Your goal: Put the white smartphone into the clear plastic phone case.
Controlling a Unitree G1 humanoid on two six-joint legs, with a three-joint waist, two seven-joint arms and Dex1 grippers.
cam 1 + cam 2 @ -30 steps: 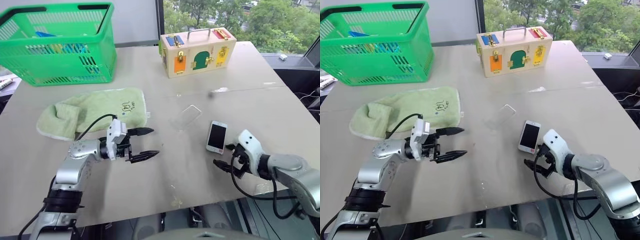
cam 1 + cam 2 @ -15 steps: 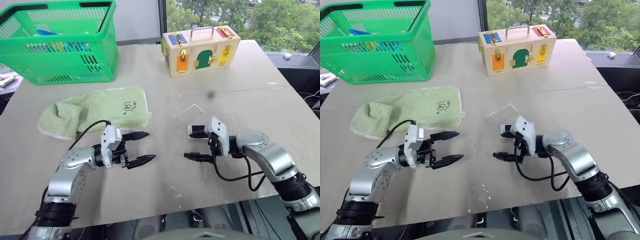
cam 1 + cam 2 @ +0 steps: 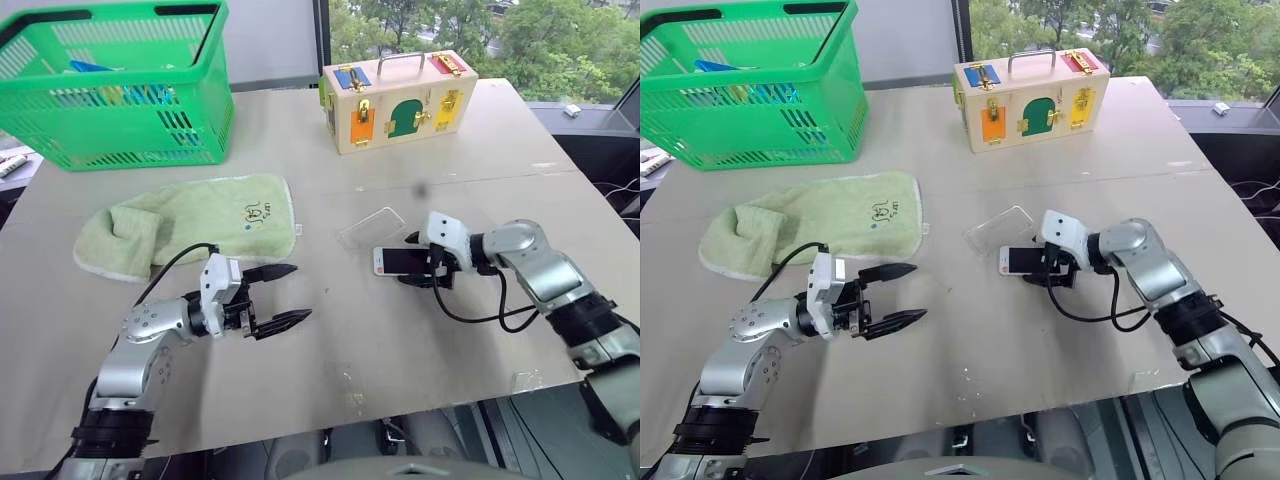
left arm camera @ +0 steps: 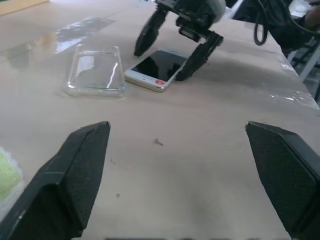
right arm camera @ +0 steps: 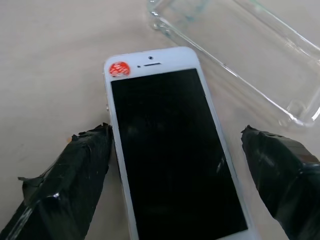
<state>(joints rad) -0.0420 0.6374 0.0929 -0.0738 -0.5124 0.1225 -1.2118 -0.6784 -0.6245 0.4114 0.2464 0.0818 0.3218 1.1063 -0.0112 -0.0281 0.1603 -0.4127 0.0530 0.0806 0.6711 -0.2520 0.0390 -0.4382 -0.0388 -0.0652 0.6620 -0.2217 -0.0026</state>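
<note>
Insertion is not yet begun: the white smartphone (image 5: 172,145) is straddled, ungripped, by the spread right gripper (image 3: 418,259) beside the empty clear plastic phone case (image 4: 96,70), while the left gripper (image 3: 275,297) is held wide apart and empty.

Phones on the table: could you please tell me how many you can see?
1. The white smartphone lies screen-up beside the clear plastic phone case, between the open fingers of the right claw. The green basket could hide others.
</note>
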